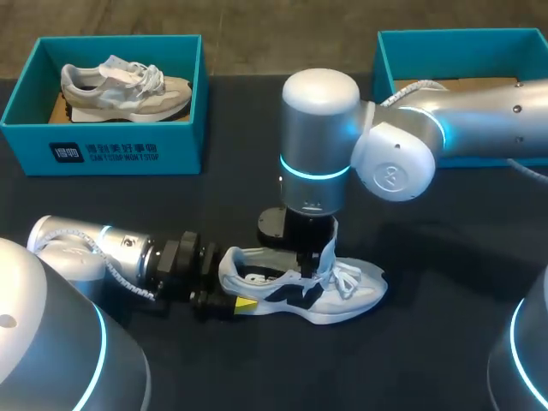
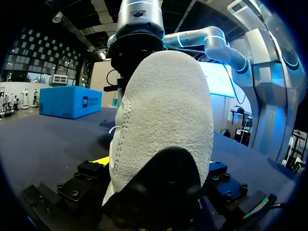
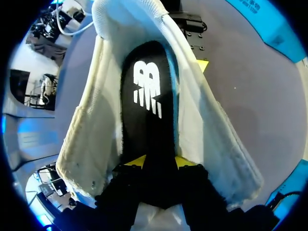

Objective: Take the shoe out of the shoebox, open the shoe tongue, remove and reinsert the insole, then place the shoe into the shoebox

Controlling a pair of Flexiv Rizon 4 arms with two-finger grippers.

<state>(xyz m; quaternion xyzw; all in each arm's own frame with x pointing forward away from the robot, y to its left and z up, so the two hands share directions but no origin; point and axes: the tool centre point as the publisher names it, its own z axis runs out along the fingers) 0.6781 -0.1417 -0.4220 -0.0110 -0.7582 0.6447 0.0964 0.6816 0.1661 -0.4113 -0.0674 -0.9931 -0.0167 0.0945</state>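
A white and pale blue shoe (image 1: 342, 295) lies on the dark table, toe to the right. My left gripper (image 1: 229, 301) comes in level at its heel; in the left wrist view the suede heel (image 2: 163, 120) fills the gap between the wide-set fingers, one yellow tip (image 2: 101, 161) showing beside it. My right gripper (image 1: 308, 261) points straight down into the shoe's opening. In the right wrist view the right gripper (image 3: 161, 163) is part open at the black insole (image 3: 147, 86), which lies inside the shoe with a white logo on it. The tongue (image 1: 328, 253) stands up.
A teal shoebox (image 1: 103, 150) at the back left holds a second, grey shoe (image 1: 124, 86). Another teal box (image 1: 411, 47) stands at the back right, partly behind my right arm. Bare dark table lies in front of and to the right of the shoe.
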